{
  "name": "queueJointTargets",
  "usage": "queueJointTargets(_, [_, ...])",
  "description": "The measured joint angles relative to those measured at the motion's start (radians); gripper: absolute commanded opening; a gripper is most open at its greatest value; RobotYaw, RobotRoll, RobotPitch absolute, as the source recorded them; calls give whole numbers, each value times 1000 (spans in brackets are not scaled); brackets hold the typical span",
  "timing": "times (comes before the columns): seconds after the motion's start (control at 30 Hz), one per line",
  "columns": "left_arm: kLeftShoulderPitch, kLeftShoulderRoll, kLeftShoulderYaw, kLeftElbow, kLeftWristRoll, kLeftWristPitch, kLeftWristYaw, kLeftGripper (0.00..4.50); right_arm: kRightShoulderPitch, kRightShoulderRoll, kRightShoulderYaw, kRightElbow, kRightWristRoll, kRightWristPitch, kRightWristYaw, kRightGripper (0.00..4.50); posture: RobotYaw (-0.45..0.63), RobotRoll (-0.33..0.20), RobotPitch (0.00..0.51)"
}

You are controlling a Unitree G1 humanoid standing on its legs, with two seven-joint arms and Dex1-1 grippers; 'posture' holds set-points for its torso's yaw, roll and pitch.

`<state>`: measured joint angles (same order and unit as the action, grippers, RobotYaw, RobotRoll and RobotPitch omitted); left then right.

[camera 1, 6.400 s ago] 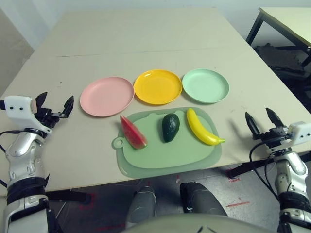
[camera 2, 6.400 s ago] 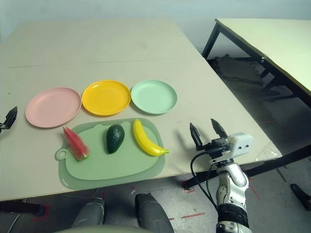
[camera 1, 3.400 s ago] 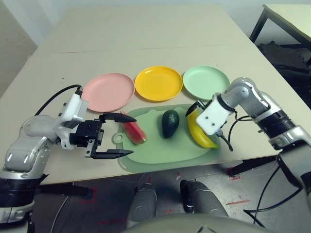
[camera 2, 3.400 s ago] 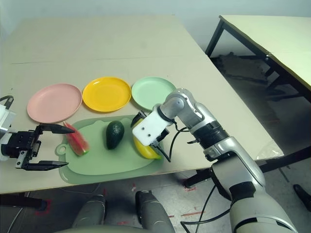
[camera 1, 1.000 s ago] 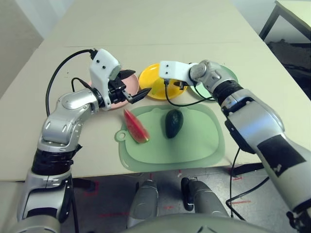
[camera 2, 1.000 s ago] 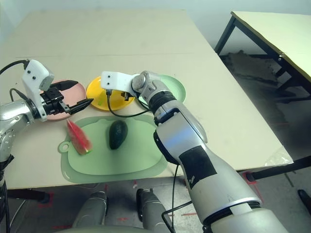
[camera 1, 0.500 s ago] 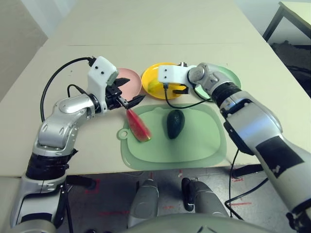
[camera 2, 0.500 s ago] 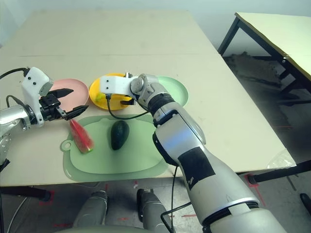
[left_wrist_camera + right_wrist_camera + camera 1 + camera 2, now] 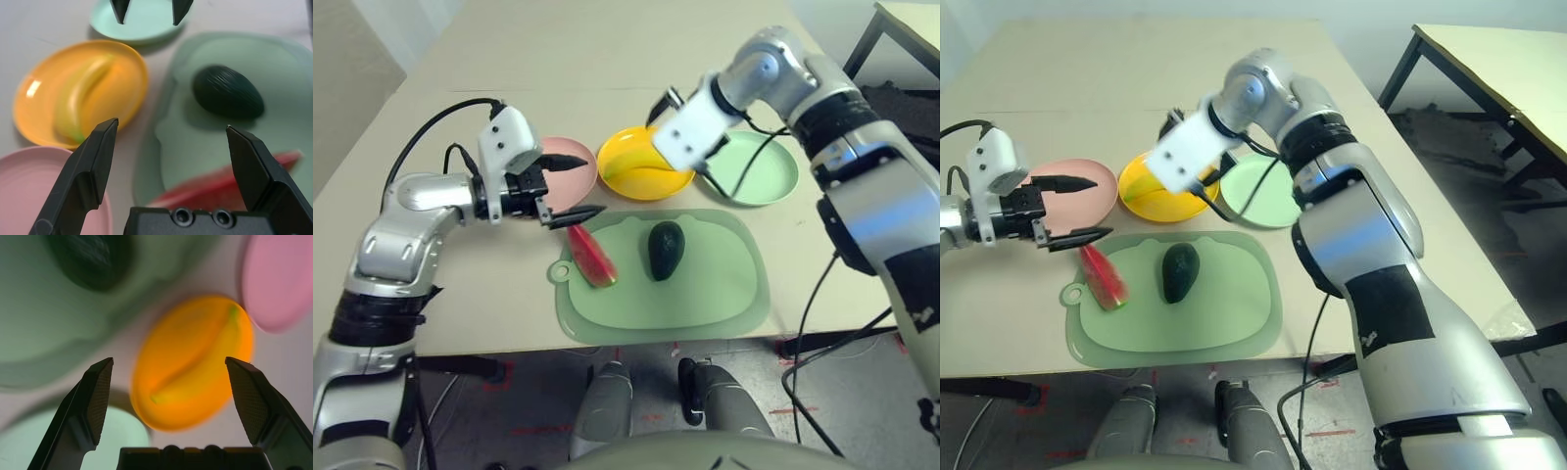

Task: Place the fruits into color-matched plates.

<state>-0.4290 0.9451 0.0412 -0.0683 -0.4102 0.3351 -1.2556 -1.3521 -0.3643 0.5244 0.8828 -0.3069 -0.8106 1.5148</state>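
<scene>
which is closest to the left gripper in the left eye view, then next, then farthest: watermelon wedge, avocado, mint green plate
From the left gripper:
1. watermelon wedge, just below its fingertips, on the mat's left side
2. avocado, mid-mat, further right
3. mint green plate, rightmost plate, far side of the yellow one

**Soft even light, and blur near my wrists**

From my head the scene is brightly and evenly lit, with no hard glare on the pale table (image 9: 636, 59). Shadows are faint and short: a soft one lies beside the avocado (image 9: 664, 250) on the green mat (image 9: 705, 294), another under the rim of the yellow plate (image 9: 636, 186). The far table edges bow slightly toward the corners.

Through my left wrist, my fingertips (image 9: 98, 147) are crisp while the banana (image 9: 80, 98) and the pink plate (image 9: 39, 186) go soft; a small bright highlight sits on the yellow plate's rim.

Through my right wrist everything past my fingers (image 9: 95, 396) is smeared and hazy, with the plates' edges doubled.
</scene>
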Motion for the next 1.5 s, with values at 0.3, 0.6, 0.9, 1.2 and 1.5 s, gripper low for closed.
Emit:
queueJointTargets(0.3, [3, 29, 20, 22, -33, -22, -99, 4500, 158, -8, 19, -359, 98, 196, 75, 4458, 97, 0, 149])
queueJointTargets(0.6, [-4, 48, 30, -14, -46, 18, -102, 4500, 157, 24, 57, -320, 27, 204, -10, 4458, 117, 0, 148])
queueJointTargets(0.9, [1, 53, 32, -49, -72, 52, -96, 4500, 157, 30, 104, -249, -58, 165, -74, 4458, 119, 0, 150])
queueJointTargets(1.2, [27, 70, 32, -55, -75, 61, -108, 4500, 183, 44, 133, -247, -84, 156, -103, 4458, 124, 0, 150])
queueJointTargets(1.5, [61, 93, 19, -56, -32, 37, -117, 4500, 214, 59, 159, -312, -94, 192, -111, 4458, 135, 0, 152])
